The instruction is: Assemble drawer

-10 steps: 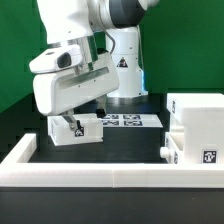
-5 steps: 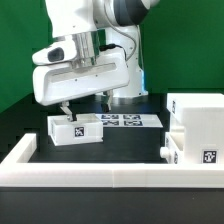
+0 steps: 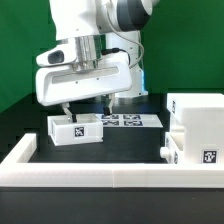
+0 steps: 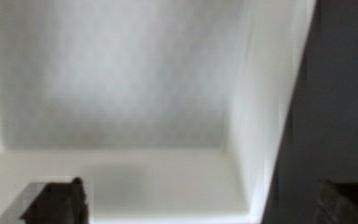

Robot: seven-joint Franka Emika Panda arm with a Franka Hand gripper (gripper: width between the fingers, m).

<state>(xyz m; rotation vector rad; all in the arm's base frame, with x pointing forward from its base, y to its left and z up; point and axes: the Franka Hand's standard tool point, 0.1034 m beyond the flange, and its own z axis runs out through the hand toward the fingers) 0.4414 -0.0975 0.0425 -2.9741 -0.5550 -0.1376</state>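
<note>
Over the small tray (image 3: 75, 130), the wide-open claw (image 3: 83, 107) may grip badly.
Exterior view: the claw hangs just above the tray, well apart from the tall box (image 3: 197, 122). Wrist view: the tray wall (image 4: 261, 100) lies off-centre between the fingertips (image 4: 55, 203); closing so could, I think, push or tilt the tray.

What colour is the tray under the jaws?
Small plastic tray: white, black-and-white square tag; best in exterior view.

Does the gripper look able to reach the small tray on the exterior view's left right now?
Probably yes: the gripper hangs open directly above the tray, with nothing visible between them. The wrist view shows the tray's white surface just beyond it.
</note>
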